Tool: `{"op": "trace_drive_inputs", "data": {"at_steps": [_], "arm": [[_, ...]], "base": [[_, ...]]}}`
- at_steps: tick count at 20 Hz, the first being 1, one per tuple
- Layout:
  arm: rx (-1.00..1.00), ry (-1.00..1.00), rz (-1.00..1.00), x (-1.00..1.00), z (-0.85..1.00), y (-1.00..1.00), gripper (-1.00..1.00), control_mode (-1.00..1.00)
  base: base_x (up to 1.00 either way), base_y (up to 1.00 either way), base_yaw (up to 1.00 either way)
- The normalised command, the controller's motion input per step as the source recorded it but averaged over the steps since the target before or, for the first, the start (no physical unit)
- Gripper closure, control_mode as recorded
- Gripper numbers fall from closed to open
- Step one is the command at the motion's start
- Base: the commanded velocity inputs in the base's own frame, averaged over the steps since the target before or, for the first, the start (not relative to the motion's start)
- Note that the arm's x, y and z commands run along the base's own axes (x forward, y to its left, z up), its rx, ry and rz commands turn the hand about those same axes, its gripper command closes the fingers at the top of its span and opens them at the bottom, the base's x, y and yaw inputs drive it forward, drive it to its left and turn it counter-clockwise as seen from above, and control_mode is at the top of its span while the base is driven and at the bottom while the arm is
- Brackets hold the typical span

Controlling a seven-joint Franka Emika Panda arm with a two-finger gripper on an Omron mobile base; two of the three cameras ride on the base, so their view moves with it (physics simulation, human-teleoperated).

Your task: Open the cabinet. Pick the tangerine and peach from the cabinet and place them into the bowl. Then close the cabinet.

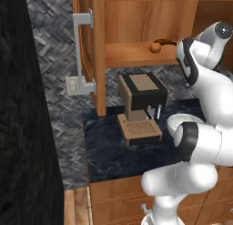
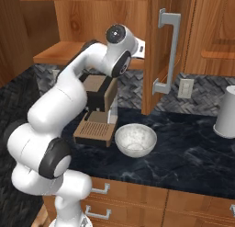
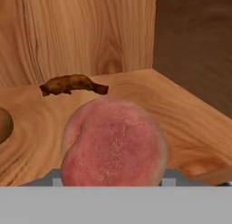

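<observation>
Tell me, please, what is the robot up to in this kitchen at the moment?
The white arm is reaching into the open cabinet, with the peach right at its gripper on the wooden shelf; the grip itself is hidden. The tangerine and a dark brown item lie on that shelf. The bowl waits empty on the counter beside the coffee machine.

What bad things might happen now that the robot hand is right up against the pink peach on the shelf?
The peach is round, so it might slip from the gripper and roll along the cabinet shelf toward the dark brown item. The bowl sits below, beside the coffee machine, so a hasty lowering might bump that machine. The tangerine lies near the shelf's front edge, and the arm pulling back might nudge it off.
</observation>
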Motion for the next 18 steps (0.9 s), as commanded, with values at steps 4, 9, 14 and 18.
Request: {"op": "trace_drive_inputs", "data": {"at_steps": [4, 9, 14, 18], "arm": [[0.00, 0.03, -0.06, -1.00, 0.22, 0.00, 1.00, -1.00], [0.00, 0.22, -0.12, -1.00, 0.44, 0.11, 1.00, -1.00], [0.00, 0.31, -0.09, -1.00, 0.17, 0.33, 1.00, -1.00], [0.00, 0.31, 0.03, -1.00, -0.22, 0.31, 1.00, -1.00]], "base": [[0.00, 0.00, 0.00], [0.00, 0.00, 0.00], [0.00, 0.00, 0.00], [0.00, 0.00, 0.00]]}}
